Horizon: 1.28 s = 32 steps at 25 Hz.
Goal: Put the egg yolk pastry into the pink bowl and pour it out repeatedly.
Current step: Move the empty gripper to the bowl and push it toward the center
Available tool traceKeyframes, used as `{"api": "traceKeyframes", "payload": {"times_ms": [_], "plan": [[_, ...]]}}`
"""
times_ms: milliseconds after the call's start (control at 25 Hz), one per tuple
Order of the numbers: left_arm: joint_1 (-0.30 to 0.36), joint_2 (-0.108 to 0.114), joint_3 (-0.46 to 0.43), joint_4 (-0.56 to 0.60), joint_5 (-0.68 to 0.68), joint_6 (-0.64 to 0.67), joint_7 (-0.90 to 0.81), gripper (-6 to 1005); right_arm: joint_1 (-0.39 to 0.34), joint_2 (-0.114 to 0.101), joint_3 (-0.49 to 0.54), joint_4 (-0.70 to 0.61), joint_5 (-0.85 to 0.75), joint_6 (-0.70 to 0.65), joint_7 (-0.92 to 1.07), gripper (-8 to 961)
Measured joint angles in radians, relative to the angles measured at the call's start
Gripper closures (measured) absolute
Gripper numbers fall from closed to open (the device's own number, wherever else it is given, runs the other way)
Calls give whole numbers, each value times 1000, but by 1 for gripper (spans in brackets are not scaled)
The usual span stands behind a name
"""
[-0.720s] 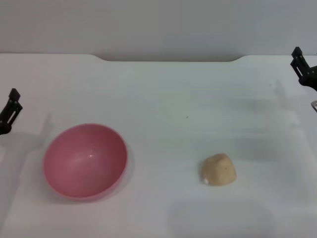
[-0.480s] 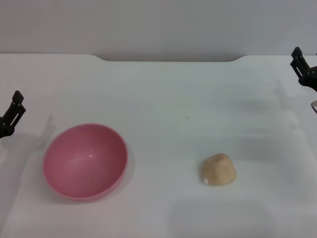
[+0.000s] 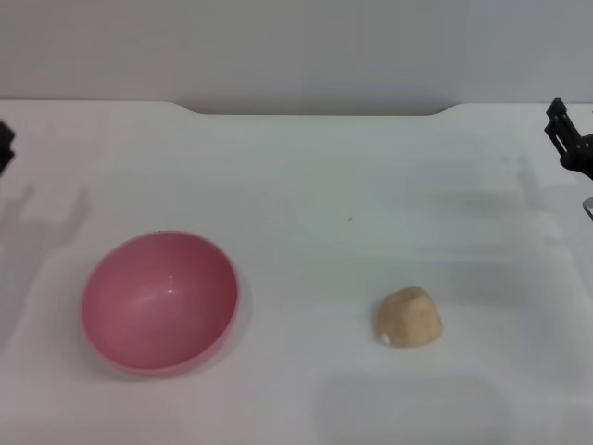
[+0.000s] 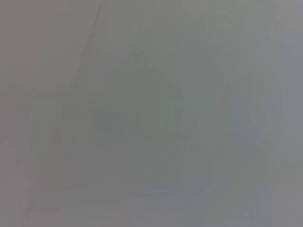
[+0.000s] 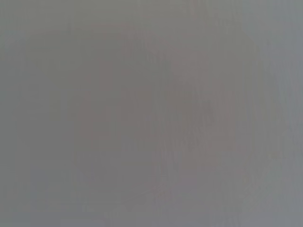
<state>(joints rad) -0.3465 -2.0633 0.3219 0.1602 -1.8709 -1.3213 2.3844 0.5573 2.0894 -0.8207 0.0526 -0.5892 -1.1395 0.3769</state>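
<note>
While the pink bowl (image 3: 159, 302) and the egg yolk pastry (image 3: 409, 317) are seen unmoved and well apart on the white surface (image 3: 315, 185), the left tool (image 3: 4, 144) has been raised to the edge; the right tool (image 3: 570, 139) is kept parked. Neither tool's grip can be told.

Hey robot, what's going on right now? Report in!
Left gripper and right gripper at table edges, holding nothing. Egg yolk pastry on table, apart from empty pink bowl. Nothing between them.

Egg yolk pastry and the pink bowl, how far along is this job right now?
Nothing looks done: the egg yolk pastry sits on the table, apart from the empty pink bowl. Nothing is in hand; the left gripper and right gripper are at the table's edges. Placing and pouring remain.
</note>
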Motion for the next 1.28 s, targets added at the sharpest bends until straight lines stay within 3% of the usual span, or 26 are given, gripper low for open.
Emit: {"api": "traceKeyframes", "payload": {"times_ms": [200, 240, 280, 320, 400, 520, 600, 760, 840, 1000, 1160, 1240, 1280], "plan": [[-33, 20, 184, 263, 71, 117, -447, 170, 0, 0, 0, 0, -2, 3, 0, 315], [-33, 20, 184, 263, 71, 117, -447, 170, 0, 0, 0, 0, -3, 4, 0, 315], [-34, 49, 310, 399, 119, 150, -681, 170, 0, 0, 0, 0, -5, 4, 0, 315], [-34, 52, 321, 412, 125, 153, -703, 170, 0, 0, 0, 0, -5, 4, 0, 315], [-39, 107, 436, 508, 236, 161, -942, 170, 1, 0, 0, 0, -5, 4, 0, 315], [-56, 167, 526, 608, 397, 135, -1186, 170, 1, -3, 0, -3, -3, 5, -2, 315], [-61, 181, 535, 702, 512, 81, -1319, 170, 0, -4, 0, -6, -3, 5, -3, 315], [-62, 181, 532, 928, 767, -81, -1549, 170, 0, -5, 0, -7, -2, 5, -4, 315], [-62, 169, 532, 1058, 922, -171, -1663, 170, 1, -5, 0, -7, -1, 6, -6, 315], [-64, 117, 526, 1265, 1116, -353, -1755, 171, 5, -6, 0, -8, 0, 7, -7, 315], [-67, 79, 524, 1347, 1154, -459, -1765, 171, 11, -6, 0, -16, 1, 8, -8, 316], [-67, 79, 524, 1347, 1154, -459, -1765, 171, 14, -6, 0, -19, 1, 8, -8, 316], [-74, 60, 529, 1351, 1210, -478, -1775, 171, 16, -6, 0, -19, 1, 8, -8, 316]]}}
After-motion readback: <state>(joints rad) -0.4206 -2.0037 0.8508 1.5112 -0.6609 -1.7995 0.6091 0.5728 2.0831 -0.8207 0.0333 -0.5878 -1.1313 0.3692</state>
